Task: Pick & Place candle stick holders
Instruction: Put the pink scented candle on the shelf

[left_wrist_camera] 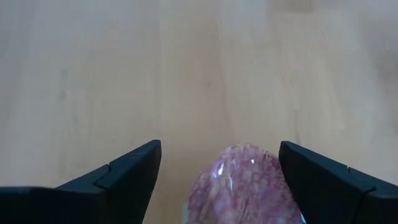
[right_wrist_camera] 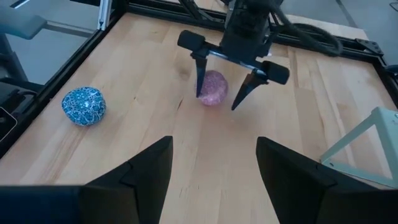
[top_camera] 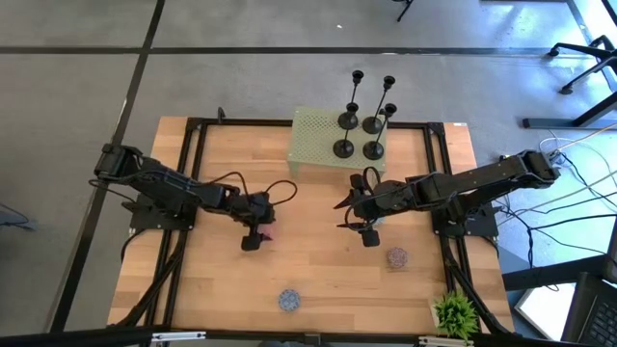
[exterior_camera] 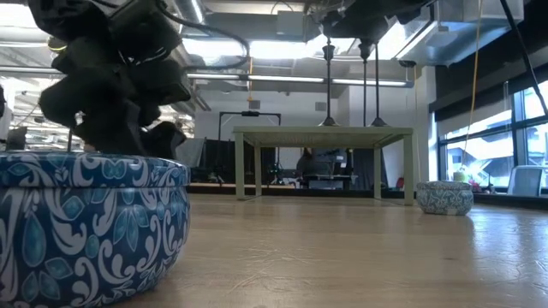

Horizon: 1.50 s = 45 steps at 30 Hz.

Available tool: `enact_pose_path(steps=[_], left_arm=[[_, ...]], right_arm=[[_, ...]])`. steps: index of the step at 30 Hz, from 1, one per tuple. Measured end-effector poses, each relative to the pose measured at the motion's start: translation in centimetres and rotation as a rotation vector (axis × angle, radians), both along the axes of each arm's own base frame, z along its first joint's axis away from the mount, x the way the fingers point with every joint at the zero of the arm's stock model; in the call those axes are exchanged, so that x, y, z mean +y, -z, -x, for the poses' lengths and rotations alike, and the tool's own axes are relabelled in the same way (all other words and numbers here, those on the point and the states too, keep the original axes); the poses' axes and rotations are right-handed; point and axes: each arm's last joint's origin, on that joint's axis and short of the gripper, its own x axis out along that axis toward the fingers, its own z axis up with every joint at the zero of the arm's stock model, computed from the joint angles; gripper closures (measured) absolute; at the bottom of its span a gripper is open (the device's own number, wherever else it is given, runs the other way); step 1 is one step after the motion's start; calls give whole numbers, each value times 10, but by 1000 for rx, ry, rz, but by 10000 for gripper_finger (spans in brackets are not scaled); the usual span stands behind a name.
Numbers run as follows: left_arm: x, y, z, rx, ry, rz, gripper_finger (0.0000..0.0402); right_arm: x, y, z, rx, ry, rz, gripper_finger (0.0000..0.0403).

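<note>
Treat the candle stick holders [top_camera: 362, 120] on the green stand [top_camera: 313, 145] as light and top-heavy — grip low on a stem — while, short of that stand, both the left gripper [right_wrist_camera: 222, 87], straddling the pink ball [right_wrist_camera: 213, 88], and the right gripper [top_camera: 359, 214] are spread and hold nothing.

Both arms are dark, built of chunky jointed segments, with black cables looping loosely along them. The left gripper [right_wrist_camera: 221, 78] has a flat crossbar carrying two thin tapering fingers [right_wrist_camera: 200, 76]. The right gripper [right_wrist_camera: 211, 163] shows broad, wedge-shaped matte black fingers.
</note>
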Motion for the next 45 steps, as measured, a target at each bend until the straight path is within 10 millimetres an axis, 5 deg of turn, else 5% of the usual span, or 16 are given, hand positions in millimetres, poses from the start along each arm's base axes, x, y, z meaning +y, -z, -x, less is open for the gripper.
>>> enact_pose_path(steps=[9, 16, 37, 45], left_arm=[[0, -24, -2, 31, 30, -26, 77], [1, -17, 11, 208, 17, -39, 77], [0, -16, 13, 240, -19, -13, 78], [-1, -16, 14, 252, 12, 32, 114]], right_arm=[[0, 1, 1, 12, 4, -4, 167], [0, 1, 1, 13, 5, -5, 167], [0, 1, 1, 10, -4, 13, 167], [0, 1, 1, 10, -4, 13, 167]])
